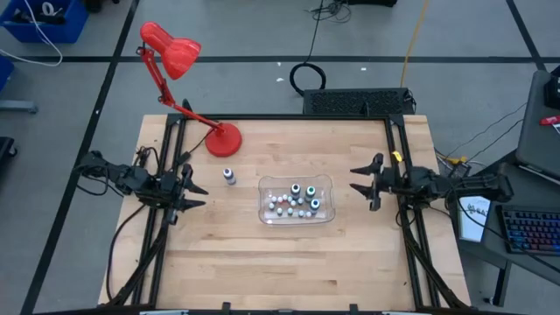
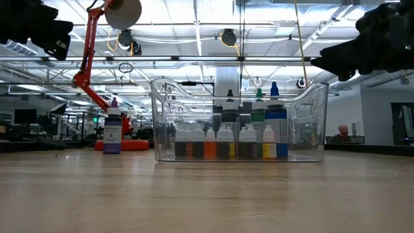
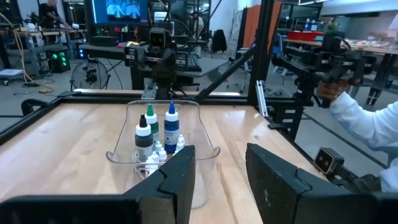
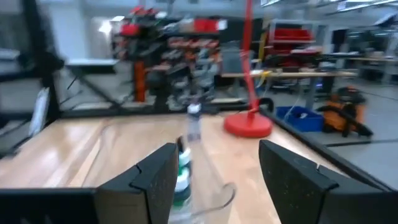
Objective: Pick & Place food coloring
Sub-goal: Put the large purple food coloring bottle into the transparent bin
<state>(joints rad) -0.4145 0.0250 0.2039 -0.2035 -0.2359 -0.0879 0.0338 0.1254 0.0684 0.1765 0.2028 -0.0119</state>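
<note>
Several small food coloring bottles stand upright in a clear plastic tub at the table's middle; their caps are black, green, blue and white. One more bottle, with a purple cap, stands alone on the table left of the tub. My left gripper hovers open at the table's left side, pointing level toward the tub. My right gripper hovers open at the right side, pointing level toward the tub. Neither has anything between its fingers.
A red desk lamp stands with its round base at the far left of the table, just behind the lone bottle. A black frame edges the table. A person's white sleeve shows beyond the table's front side.
</note>
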